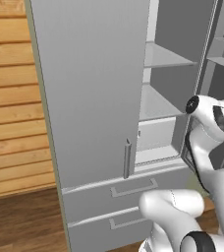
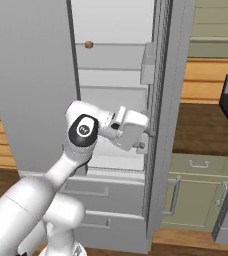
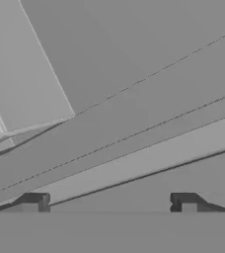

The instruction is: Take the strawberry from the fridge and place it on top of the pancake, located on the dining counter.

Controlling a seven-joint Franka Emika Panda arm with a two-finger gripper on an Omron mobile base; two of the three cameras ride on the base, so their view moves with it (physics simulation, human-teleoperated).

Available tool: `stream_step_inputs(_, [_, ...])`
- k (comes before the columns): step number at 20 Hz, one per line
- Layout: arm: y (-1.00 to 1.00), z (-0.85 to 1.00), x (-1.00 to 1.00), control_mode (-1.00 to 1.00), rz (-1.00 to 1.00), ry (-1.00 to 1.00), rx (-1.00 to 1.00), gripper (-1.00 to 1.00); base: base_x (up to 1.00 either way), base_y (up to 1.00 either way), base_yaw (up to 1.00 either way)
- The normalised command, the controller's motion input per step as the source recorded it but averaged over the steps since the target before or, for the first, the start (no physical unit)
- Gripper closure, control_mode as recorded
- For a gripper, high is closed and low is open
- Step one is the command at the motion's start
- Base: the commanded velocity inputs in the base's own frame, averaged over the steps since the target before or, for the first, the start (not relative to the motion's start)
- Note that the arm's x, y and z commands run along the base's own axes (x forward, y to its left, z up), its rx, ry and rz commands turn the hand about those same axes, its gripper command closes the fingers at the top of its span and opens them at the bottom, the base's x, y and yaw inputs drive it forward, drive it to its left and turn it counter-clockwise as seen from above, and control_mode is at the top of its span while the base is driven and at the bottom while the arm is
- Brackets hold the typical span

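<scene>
Fridge: right door swung wide, likely so you can reach the shelves; left door shut. Strawberry: sits on an upper shelf near its back edge, well above your gripper; too small and round to give you a long axis or heading. Gripper: tips spread apart, nothing between them, beside the open door's inner edge.

Light-grey fridge, reddish-brown strawberry

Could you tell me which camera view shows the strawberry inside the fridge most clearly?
The right base view: the strawberry sits in plain sight on an upper shelf of the open fridge. The left base view looks past the closed door at bare shelves; the hand view faces grey fridge surfaces.
</scene>
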Motion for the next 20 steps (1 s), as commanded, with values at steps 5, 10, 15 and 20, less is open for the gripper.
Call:
stream_step_inputs(5, [0.86,-0.01,-0.22,-1.0,0.08,-0.06,0.15,-1.0,0.0,0.0,0.0])
stream_step_inputs(10, [1.0,-0.1,0.0,-1.0,0.14,-0.06,0.24,-1.0,0.0,0.0,0.0])
stream_step_inputs(15, [0.91,-0.21,0.0,-1.0,0.17,-0.04,0.26,-1.0,0.0,0.0,0.0])
stream_step_inputs(20, [0.9,-0.22,0.01,-1.0,0.18,-0.07,0.25,-1.0,0.0,0.0,0.0])
